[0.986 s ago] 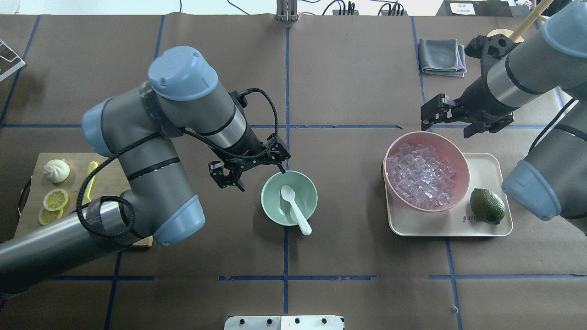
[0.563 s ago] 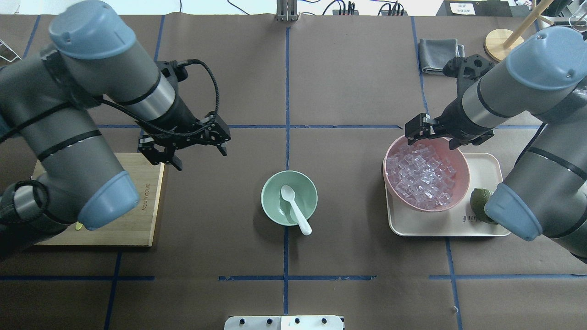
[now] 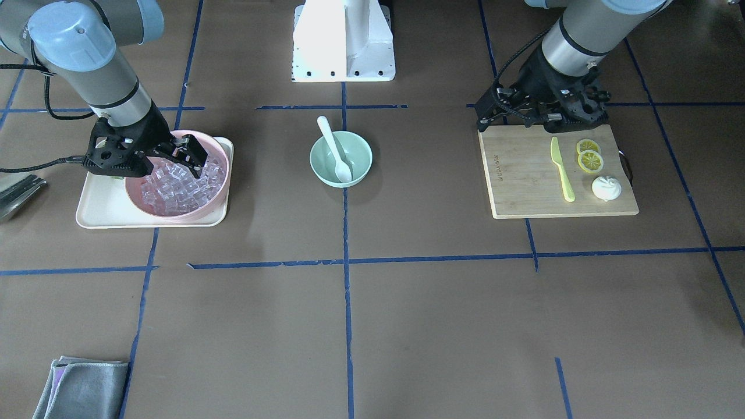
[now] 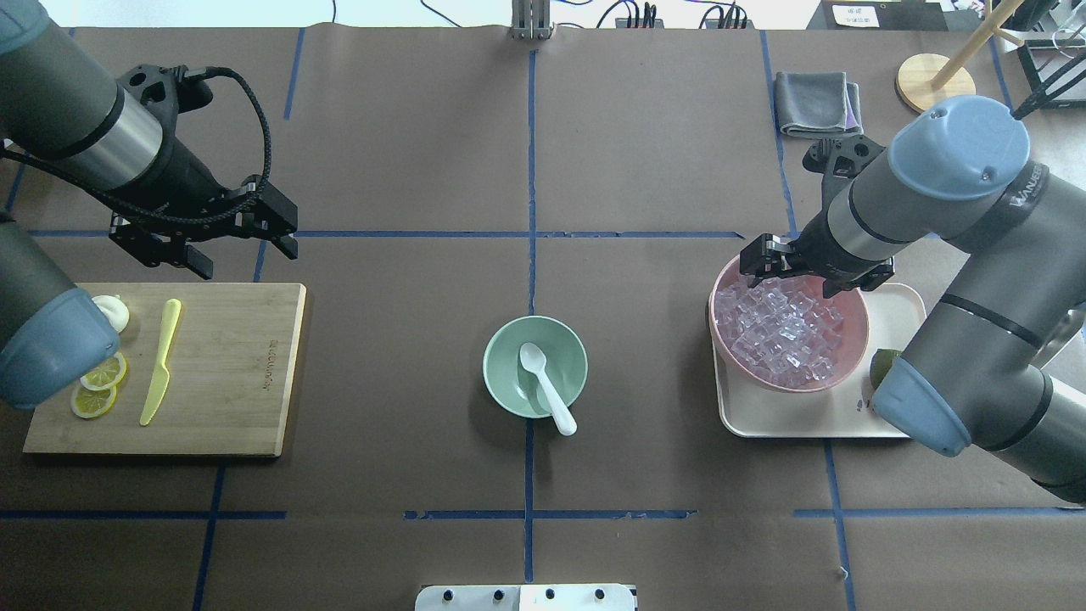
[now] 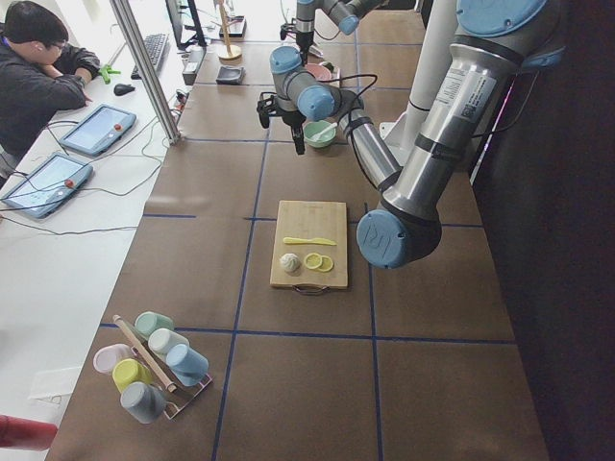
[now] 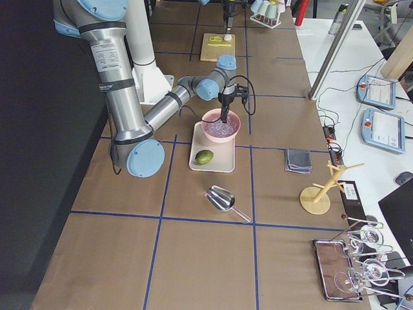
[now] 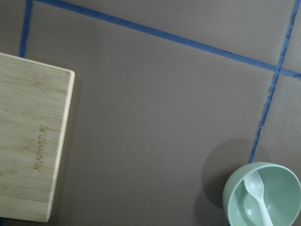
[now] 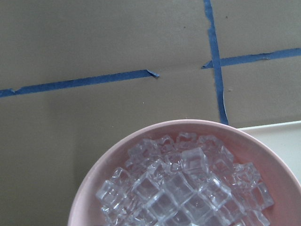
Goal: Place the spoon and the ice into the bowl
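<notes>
The mint-green bowl stands at the table's middle, also in the front view and the left wrist view. The white spoon lies in it, its handle over the near rim. The ice is a heap of clear cubes in the pink bowl, close up in the right wrist view. My right gripper is open and empty just over the pink bowl's far rim. My left gripper is open and empty beyond the cutting board's far edge.
A wooden cutting board at the left holds a yellow-green knife, lemon slices and a bun. The pink bowl sits on a cream tray with an avocado. A grey cloth and a wooden stand lie beyond.
My left gripper drew back from the mint-green bowl to the far left, leaving the spoon in the bowl. My right gripper moved in over the pink bowl's far rim.
</notes>
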{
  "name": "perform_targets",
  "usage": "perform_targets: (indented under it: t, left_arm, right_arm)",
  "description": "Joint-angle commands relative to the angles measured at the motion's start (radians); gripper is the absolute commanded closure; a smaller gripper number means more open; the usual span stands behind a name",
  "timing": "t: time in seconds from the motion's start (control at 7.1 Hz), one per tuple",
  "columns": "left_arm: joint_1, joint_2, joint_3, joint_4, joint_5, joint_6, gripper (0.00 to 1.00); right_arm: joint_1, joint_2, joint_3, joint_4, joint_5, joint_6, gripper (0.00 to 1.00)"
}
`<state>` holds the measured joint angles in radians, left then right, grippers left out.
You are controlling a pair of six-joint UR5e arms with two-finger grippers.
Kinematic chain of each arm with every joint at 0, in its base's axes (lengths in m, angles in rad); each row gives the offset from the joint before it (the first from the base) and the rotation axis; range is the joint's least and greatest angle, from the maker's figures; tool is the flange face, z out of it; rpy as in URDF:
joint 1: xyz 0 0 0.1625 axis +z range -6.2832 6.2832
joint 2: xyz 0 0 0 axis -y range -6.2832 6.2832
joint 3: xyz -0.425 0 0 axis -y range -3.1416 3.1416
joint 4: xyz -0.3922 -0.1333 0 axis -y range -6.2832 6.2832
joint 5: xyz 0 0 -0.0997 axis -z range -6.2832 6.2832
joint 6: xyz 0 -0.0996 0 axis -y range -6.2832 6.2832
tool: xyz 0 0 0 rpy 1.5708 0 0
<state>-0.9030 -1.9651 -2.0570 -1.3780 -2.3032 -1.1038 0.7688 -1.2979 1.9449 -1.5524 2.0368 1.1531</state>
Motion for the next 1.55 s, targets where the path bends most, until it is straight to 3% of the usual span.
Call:
perform_targets:
  t: [0.0, 1.13, 1.41]
  left_arm:
    - [-0.022, 0.018, -0.011, 0.001, 0.001, 0.019, 0.00]
    - [-0.028, 0.025, -0.029, 0.027, 0.001, 0.019, 0.00]
    - [-0.030, 0.025, -0.035, 0.028, 0.001, 0.019, 0.00]
  right_arm:
    - [-0.022, -0.001, -0.027, 0.003, -0.001, 0.050, 0.01]
    - [-0.066, -0.044, -0.041, 0.003, -0.001, 0.056, 0.02]
    - [-0.066, -0.046, -0.040, 0.003, -0.001, 0.056, 0.53]
